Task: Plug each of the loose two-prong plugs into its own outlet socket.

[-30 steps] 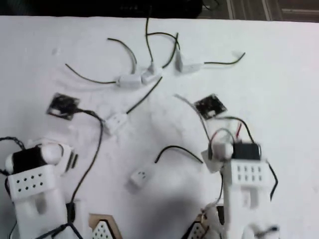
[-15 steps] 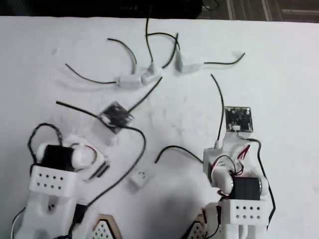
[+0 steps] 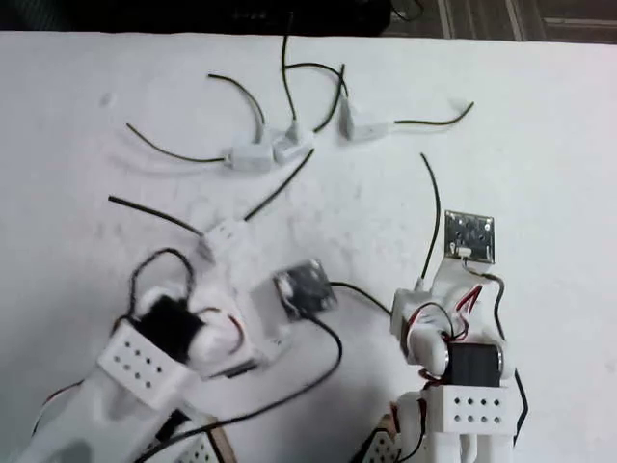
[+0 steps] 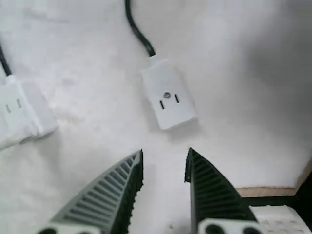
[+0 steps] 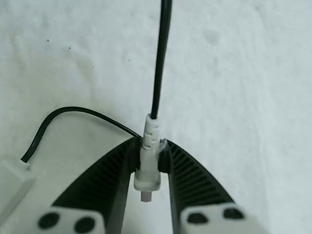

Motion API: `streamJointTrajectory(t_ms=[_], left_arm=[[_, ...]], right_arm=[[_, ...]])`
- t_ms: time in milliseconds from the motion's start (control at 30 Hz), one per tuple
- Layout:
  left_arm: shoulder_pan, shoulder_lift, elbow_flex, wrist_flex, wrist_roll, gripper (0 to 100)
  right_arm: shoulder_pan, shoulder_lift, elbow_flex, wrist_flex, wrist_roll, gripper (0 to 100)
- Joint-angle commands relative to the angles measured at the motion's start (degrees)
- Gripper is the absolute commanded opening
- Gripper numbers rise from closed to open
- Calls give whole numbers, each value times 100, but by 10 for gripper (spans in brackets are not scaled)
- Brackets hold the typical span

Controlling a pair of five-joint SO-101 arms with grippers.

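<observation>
My left gripper (image 4: 163, 165) hangs open just short of a white outlet socket (image 4: 168, 100) that lies face up on a black cord. A second white socket (image 4: 19, 117) lies beside it. In the high view my left arm (image 3: 159, 352) stretches from the lower left toward the table's middle and covers that socket. My right gripper (image 5: 148, 168) is shut on a white two-prong plug (image 5: 147, 158), whose black cord (image 3: 434, 207) runs away from the arm. In the high view the plug (image 3: 422, 284) sits in front of the right arm.
A white socket (image 3: 224, 234) with a cord lies left of centre. Further back, several white plug and socket pieces (image 3: 253, 156) (image 3: 362, 127) lie with curling black cords. A wooden block corner (image 4: 273, 192) is near the left arm's base.
My left arm has swung right, from the left edge to over the small socket at the table's middle. My right arm pulled back toward its base, keeping the plug in its fingers.
</observation>
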Motion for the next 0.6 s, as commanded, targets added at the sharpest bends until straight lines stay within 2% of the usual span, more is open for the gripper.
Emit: streamJointTrajectory(t_ms=[0, 100, 200, 433, 567], left_arm=[[716, -57, 501, -844, 193, 201], [787, -57, 958, -1556, 747, 261], [796, -48, 1187, -1925, 809, 250], [831, -40, 1248, -1969, 853, 245], [1218, -40, 1363, -2013, 1169, 245]], right_arm=[[31, -22, -44, -127, -35, 17], [31, -22, -44, -127, -35, 17], [31, -13, -44, -119, -35, 17], [31, -57, 123, -145, -18, 17], [31, -57, 123, -145, -18, 17]])
